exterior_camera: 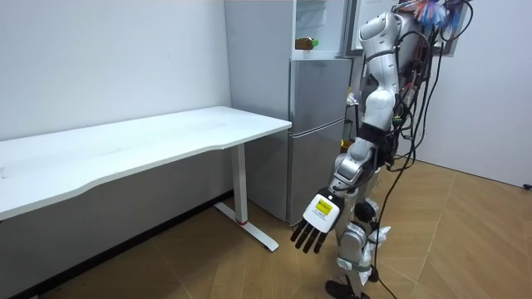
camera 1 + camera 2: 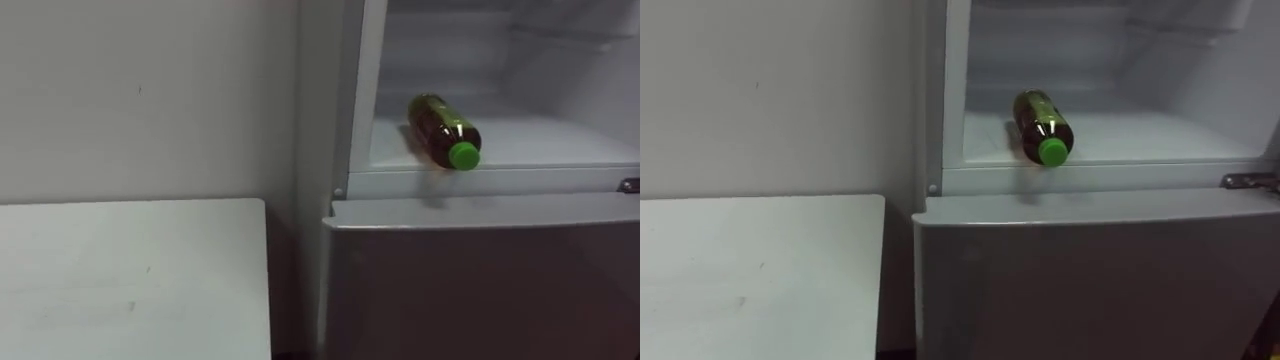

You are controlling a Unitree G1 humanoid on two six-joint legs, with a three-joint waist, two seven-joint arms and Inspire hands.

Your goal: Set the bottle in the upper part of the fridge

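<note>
Bottle [image 2: 443, 130] lies sideways in upper fridge [image 2: 500, 181], cap [image 2: 464, 155] pointing outward.

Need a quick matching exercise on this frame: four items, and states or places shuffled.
Things:
1. bottle
2. bottle cap
3. table
4. left hand

States or places:
a. white, to the left of the fridge
b. green, pointing out toward the camera
c. hanging low at the robot's side, fingers straight
d. lying on its side on the upper fridge shelf

Pairs: 1-d, 2-b, 3-a, 4-c
</note>
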